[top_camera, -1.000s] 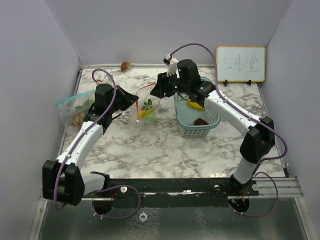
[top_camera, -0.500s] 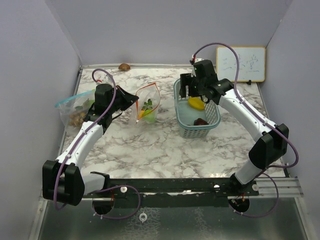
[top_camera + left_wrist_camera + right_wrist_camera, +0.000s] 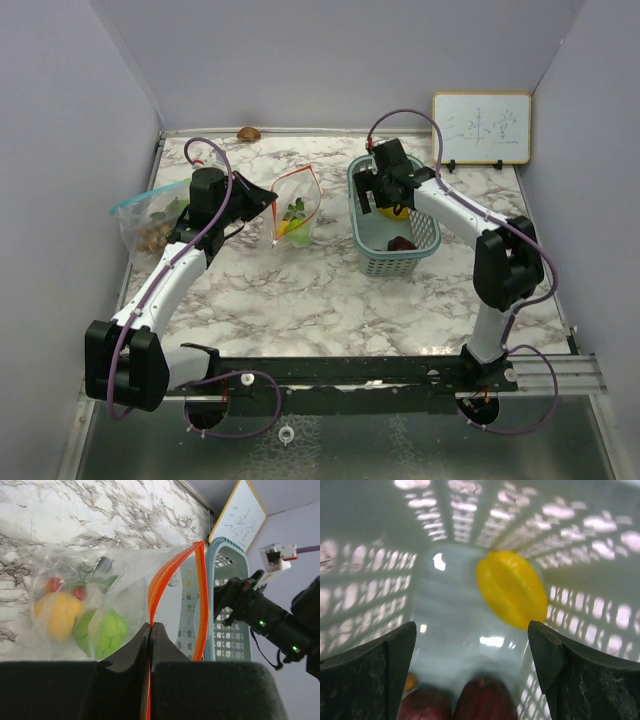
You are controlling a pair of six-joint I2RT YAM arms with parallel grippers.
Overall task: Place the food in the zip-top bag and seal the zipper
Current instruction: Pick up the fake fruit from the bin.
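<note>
On veined marble [image 3: 300, 290], latticed basket [image 3: 396, 264] holds seemingly ridged yellow fruit [image 3: 511, 596].

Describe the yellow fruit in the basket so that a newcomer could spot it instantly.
Find the teal mesh basket near the whiteboard. Inside it, under the open right gripper, lies a yellow oval fruit. Unlike the dark red piece beside it, it is bright yellow with a lengthwise ridge.

The left arm [image 3: 165, 283] and right arm [image 3: 455, 212] are the same build: glossy white link shells, chunky black joint housings, a purple cable [image 3: 403, 111] looping off each. Wrist cams show matte black, grainy fingers [image 3: 365, 680], and tiny green LEDs [image 3: 260, 623] glow on the right arm's housing.
</note>
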